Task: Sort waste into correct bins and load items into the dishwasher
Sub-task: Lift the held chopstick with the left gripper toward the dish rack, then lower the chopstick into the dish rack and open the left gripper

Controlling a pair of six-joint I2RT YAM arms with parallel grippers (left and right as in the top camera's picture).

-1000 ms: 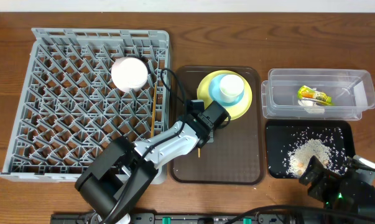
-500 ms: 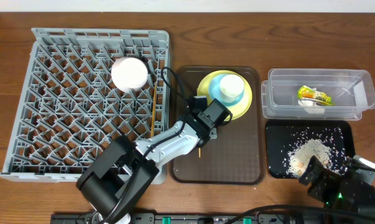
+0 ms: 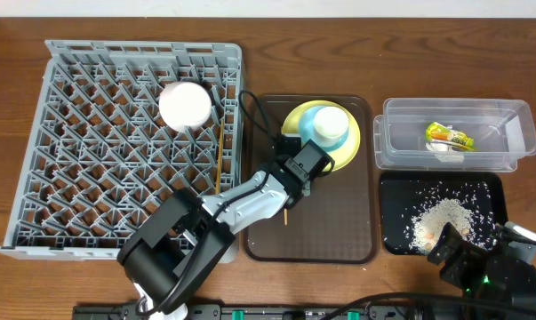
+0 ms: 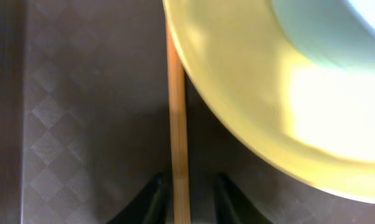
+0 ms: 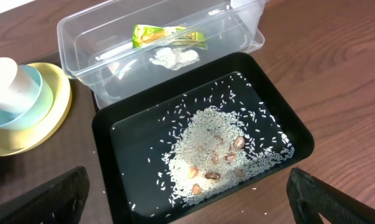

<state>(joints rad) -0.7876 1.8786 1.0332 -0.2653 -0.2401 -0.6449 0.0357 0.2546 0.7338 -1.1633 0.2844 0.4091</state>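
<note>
We judge the waste part as finished. The wrapper (image 5: 168, 35) and the paper (image 5: 173, 57) lie in the tub (image 5: 81, 37), and the rice (image 5: 212, 149) is heaped in the black tray (image 5: 287, 134) just beside it. We see no loose scraps on the bench (image 3: 1, 133).

The loading part is about half done. The bowl (image 3: 185, 105) sits upside down in the rack (image 3: 90, 151), and one chopstick (image 3: 218, 173) lies among the pegs near the rack's right edge. The plate (image 3: 294, 133), the blue bowl on it and the cup (image 3: 328, 124) that stands in that bowl are on the brown tray (image 3: 339, 222), so all three are left to move. The second chopstick (image 4: 176, 112) also lies flat on that tray, with its far part touching or passing under the rim of the plate.

This second chopstick seems to be the step in hand. The left end effector (image 4: 188, 186) is low over it with the fingers (image 4: 153, 199) spread, one on each side of the stick. In the left wrist view a small gap shows on the right side, so we judge that it is not pinching yet. The close should be gentle, because the plate rim is so near and the stick may catch on it when lifted.

The right end effector (image 5: 187, 180) is parked over the near end of the black tray, with its fingers wide apart and holding nothing.
</note>
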